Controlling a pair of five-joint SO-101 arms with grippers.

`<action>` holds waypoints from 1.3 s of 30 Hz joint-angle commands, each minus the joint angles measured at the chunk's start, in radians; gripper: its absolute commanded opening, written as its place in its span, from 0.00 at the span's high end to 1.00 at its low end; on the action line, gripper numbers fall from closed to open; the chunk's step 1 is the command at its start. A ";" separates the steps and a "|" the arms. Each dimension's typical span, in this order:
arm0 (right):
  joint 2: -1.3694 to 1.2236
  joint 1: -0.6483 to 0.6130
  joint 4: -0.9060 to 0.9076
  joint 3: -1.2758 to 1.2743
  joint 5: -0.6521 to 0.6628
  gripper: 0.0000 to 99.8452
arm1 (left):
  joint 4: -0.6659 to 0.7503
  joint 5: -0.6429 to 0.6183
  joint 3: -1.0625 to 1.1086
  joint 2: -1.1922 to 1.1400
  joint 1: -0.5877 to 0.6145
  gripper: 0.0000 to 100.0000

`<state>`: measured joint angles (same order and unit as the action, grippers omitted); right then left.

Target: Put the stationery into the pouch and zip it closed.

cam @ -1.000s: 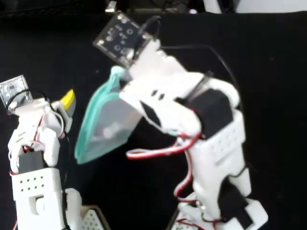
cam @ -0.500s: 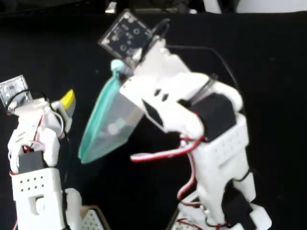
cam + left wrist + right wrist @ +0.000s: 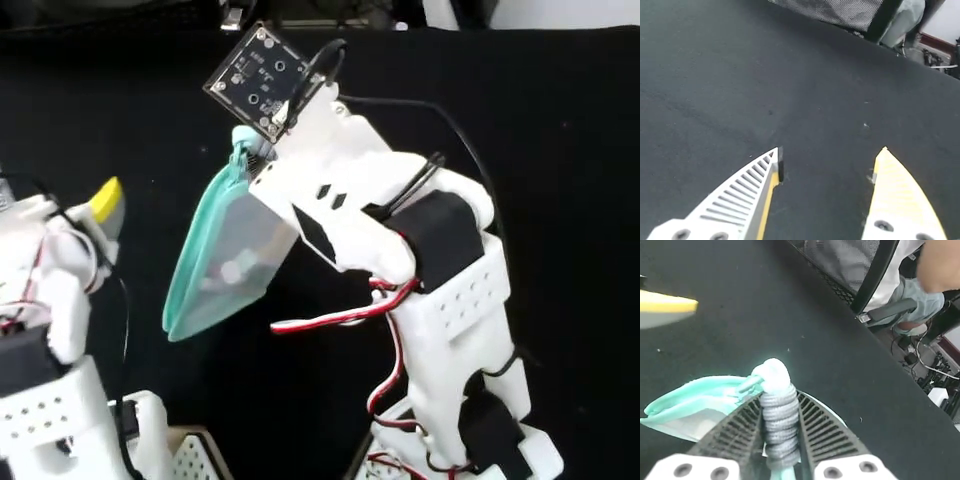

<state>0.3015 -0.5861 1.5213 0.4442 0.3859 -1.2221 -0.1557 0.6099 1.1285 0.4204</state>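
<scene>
The mint-green pouch with a clear side hangs tilted above the black table, and small white items show through it. My right gripper is shut on the pouch's top end. In the right wrist view its black fingers clamp a grey ribbed pull with a pale mint tip, and the pouch hangs below. My left gripper stands open left of the pouch, apart from it. The left wrist view has that gripper over bare black cloth with nothing between its fingers.
Black cloth covers the table. The right arm's white body stands in the middle front, the left arm's base at the front left. A mesh office chair and a seated person are beyond the table's far edge.
The left arm has swung to the left, away from the pouch. The right arm has raised the pouch's top end a little, still shut on it.
</scene>
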 commanded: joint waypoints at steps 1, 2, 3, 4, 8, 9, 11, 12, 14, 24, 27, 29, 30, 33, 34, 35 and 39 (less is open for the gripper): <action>0.031 0.012 0.017 0.002 0.008 0.99 | -0.143 0.077 -0.159 0.002 -0.081 0.69; 0.031 0.012 0.021 0.002 0.008 0.99 | -0.192 0.117 -0.188 0.002 -0.130 0.69; 0.033 0.012 0.025 0.001 0.008 0.99 | -0.239 0.140 -0.219 0.002 -0.182 0.69; 0.036 0.012 0.023 -0.007 0.009 0.99 | -0.275 0.144 -0.246 0.002 -0.231 0.69; 0.035 0.014 -0.009 -0.041 0.009 0.99 | -0.299 0.143 -0.275 0.003 -0.377 0.69; 0.036 0.014 -0.017 -0.059 0.009 0.99 | -0.298 0.146 -0.274 0.003 -0.401 0.69; 0.038 0.014 -0.029 -0.088 0.009 0.99 | -0.295 0.149 -0.266 0.003 -0.435 0.69; 0.038 0.014 -0.031 -0.096 0.009 0.99 | -0.287 0.150 -0.259 0.003 -0.447 0.69; 0.038 0.012 -0.032 -0.099 0.009 0.99 | -0.252 0.150 -0.239 0.003 -0.458 0.69; 0.090 0.012 -0.087 -0.143 0.009 0.99 | -0.331 0.210 -0.314 0.106 -0.450 0.69; 0.090 0.011 -0.114 -0.159 0.009 0.99 | -0.374 0.206 -0.366 0.201 -0.460 0.69; 0.090 0.011 -0.110 -0.159 0.009 0.99 | -0.367 0.206 -0.335 0.245 -0.460 0.69; 0.091 0.011 -0.109 -0.160 0.009 0.99 | -0.350 0.206 -0.302 0.253 -0.460 0.69; 0.091 0.011 -0.109 -0.191 0.009 0.99 | -0.273 0.207 -0.171 0.255 -0.460 0.69; 0.091 0.011 -0.109 -0.205 0.009 0.99 | -0.239 0.209 -0.125 0.255 -0.460 0.69; 0.091 0.011 -0.109 -0.219 0.009 0.99 | -0.201 0.209 -0.082 0.256 -0.460 0.69; 0.091 0.009 -0.115 -0.254 0.009 0.99 | -0.091 0.212 0.035 0.261 -0.460 0.69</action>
<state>0.3751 -0.5861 1.4293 0.2018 0.3813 -1.3955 0.0468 0.5930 1.3863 -0.0292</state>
